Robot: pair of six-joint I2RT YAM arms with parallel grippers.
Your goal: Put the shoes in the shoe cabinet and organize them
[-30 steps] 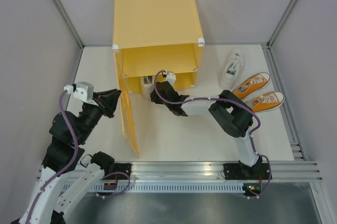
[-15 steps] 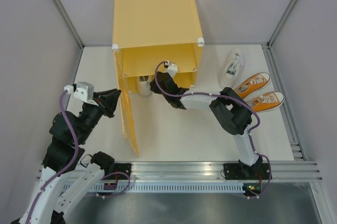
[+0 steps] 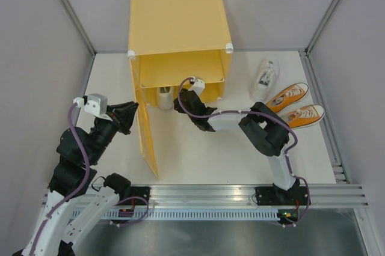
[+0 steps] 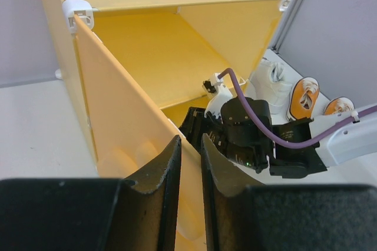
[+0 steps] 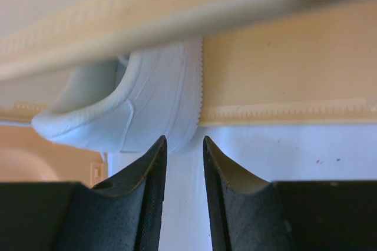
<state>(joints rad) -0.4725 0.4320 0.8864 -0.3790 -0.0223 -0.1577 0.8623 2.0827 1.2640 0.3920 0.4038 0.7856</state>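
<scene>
White lace-up sneaker set inside the yellow-orange plastic-panel shoe cabinet, at 12 o'clock.
Its door is pinched open by the left gripper for access; the right gripper, narrowly parted and empty, is poised just beside the sneaker.

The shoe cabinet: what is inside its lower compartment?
One white shoe, its heel at the opening, under the shelf. The shelf covers its front and the space behind.

No legible text or markings
</scene>
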